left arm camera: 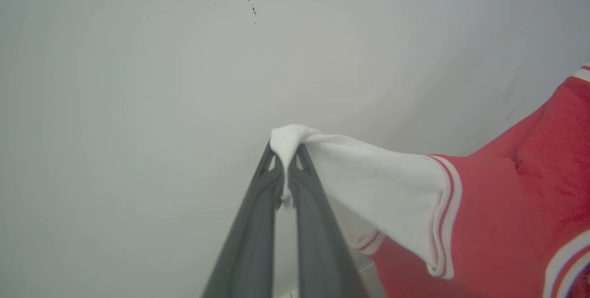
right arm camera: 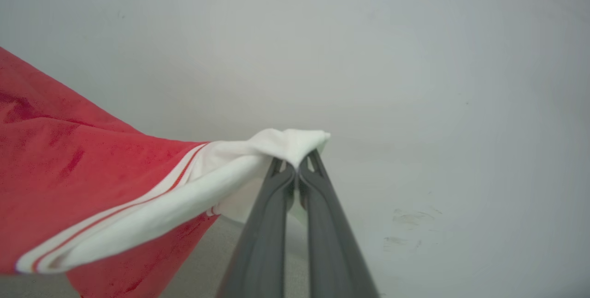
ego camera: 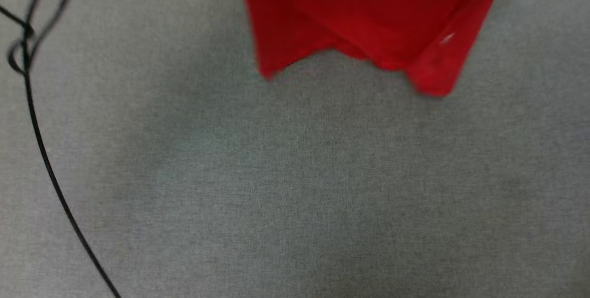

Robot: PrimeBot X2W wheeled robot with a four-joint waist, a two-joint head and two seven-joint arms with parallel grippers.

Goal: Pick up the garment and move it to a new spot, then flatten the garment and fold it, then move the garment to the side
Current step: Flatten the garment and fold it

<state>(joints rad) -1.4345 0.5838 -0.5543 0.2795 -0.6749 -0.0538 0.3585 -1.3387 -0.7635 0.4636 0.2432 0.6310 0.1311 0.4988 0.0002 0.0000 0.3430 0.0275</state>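
- We hold the garment aloft, spread between both arms. Its red hem hangs over the far part of the grey tabletop, and we cannot tell whether it brushes the surface.
- Our left pincer is clenched on the tip of one white sleeve. Our right pincer grasps the opposite sleeve the same way.
- We judge this to be the carry to a new spot, with flattening not yet begun.
- The next move calls for lowering the garment hem first, with the sleeves held apart and taut, well clear of the black cable on the left.
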